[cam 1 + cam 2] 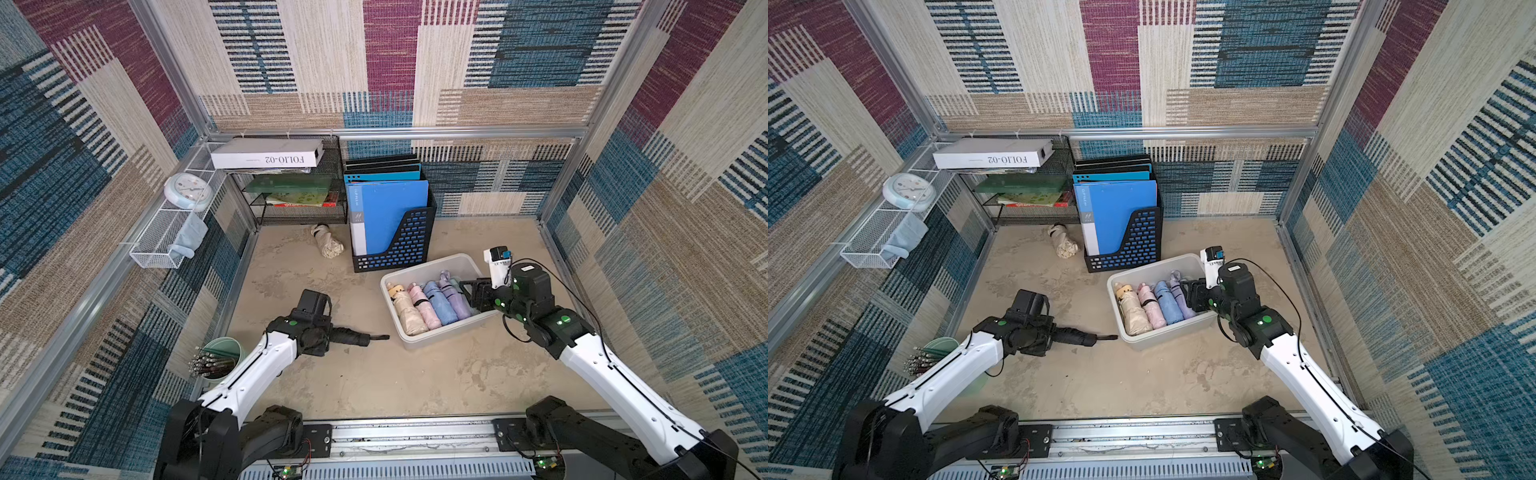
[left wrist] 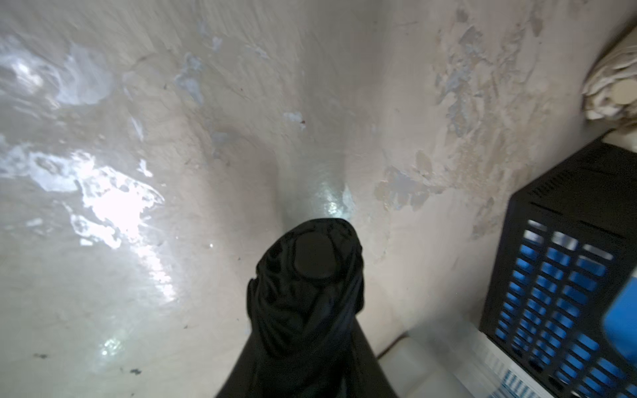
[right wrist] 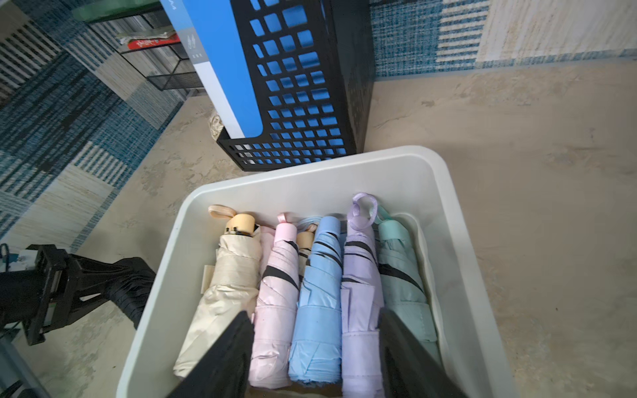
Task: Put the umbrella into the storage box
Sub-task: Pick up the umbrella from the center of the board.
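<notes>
A black folded umbrella (image 1: 353, 337) lies level at table height, left of the storage box (image 1: 419, 266), its strap end pointing at the box. My left gripper (image 1: 322, 338) is shut on its thick end. In the left wrist view the umbrella (image 2: 310, 262) fills the space between the dark jaws. The grey-white storage box (image 3: 310, 169) holds several pastel folded umbrellas (image 3: 317, 293) side by side. My right gripper (image 3: 315, 344) hangs open over the box's near-right end with nothing between its fingers.
A black perforated file holder (image 1: 399, 249) with blue folders stands just behind the box. A cream folded umbrella (image 1: 328, 243) lies by the black mesh shelf (image 1: 291, 199). A green cup of pens (image 1: 220, 357) sits beside my left arm. A white wire basket (image 1: 166, 245) hangs on the left wall.
</notes>
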Available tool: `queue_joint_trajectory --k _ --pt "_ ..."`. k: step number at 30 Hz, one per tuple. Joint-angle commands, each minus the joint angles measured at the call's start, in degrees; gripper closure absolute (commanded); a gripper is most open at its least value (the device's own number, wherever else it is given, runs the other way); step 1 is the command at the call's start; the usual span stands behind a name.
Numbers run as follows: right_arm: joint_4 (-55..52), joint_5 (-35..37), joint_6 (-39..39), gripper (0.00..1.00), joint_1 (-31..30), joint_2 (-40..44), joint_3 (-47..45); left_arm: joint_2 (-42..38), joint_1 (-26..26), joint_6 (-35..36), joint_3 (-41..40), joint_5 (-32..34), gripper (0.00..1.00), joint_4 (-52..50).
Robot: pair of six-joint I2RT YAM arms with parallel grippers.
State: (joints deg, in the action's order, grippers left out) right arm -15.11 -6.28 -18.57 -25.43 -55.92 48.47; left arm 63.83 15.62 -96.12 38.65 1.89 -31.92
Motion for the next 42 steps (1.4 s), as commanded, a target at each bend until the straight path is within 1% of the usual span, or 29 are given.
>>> queue_joint_trajectory --k 1,5,8,10,13,20,21,23,27,30,32,35,36,39,42 --pt "4.2 -6.5 -1.4 0.37 -0.3 -0.2 0.7 -2.8 0.3 -2.3 2.4 -0.3 1.00 2.2" --pt "9.3 -10.0 -1.3 0.37 -1.0 0.0 0.3 -4.1 0.9 -1.0 8.5 -1.5 1.00 4.1" --pt "12.3 -11.3 -4.0 0.37 -1.6 -0.4 0.7 -4.7 2.2 0.2 10.9 -1.2 1.00 12.2" --pt "14.4 -11.4 -7.6 0.37 -2.3 -1.4 1.7 -4.6 3.5 0.9 12.0 -0.1 1.00 18.0" --pt "18.4 -10.6 -15.3 0.36 -3.6 -3.5 3.2 -3.7 5.8 1.5 13.5 2.9 1.00 26.9" --pt "30.0 -4.1 -30.4 0.31 -8.4 -6.7 4.6 2.0 10.9 5.4 18.1 9.4 1.00 45.5" --pt "30.2 -3.8 -32.0 0.31 -8.6 -7.1 4.9 3.1 11.6 6.4 18.7 10.4 1.00 48.2" --pt "33.9 -2.2 -34.3 0.30 -9.6 -7.8 5.3 5.0 12.9 7.9 20.1 12.7 1.00 52.6" --pt "39.5 1.7 -37.2 0.27 -11.7 -9.4 5.2 8.6 15.5 9.7 22.1 17.6 1.00 61.0" --pt "42.9 1.7 -39.0 0.24 -12.4 -12.2 5.7 10.4 17.4 9.2 22.7 21.3 1.00 64.7" --pt "47.9 1.7 -39.4 0.21 -13.1 -13.8 5.0 10.9 19.0 8.7 22.6 24.3 1.00 65.8" --pt "53.8 3.4 -39.2 0.20 -14.2 -16.3 5.2 11.1 21.2 8.2 22.1 27.8 1.00 66.4" --pt "54.3 3.4 -38.9 0.20 -14.3 -17.1 6.0 11.3 21.7 8.1 21.9 28.5 1.00 68.7" --pt "55.6 3.2 -38.5 0.19 -14.8 -20.2 8.4 11.3 23.5 7.1 21.5 30.9 1.00 69.3" --pt "59.2 4.1 -39.7 0.19 -15.1 -22.5 8.9 11.7 25.0 6.7 21.4 32.5 1.00 70.0"
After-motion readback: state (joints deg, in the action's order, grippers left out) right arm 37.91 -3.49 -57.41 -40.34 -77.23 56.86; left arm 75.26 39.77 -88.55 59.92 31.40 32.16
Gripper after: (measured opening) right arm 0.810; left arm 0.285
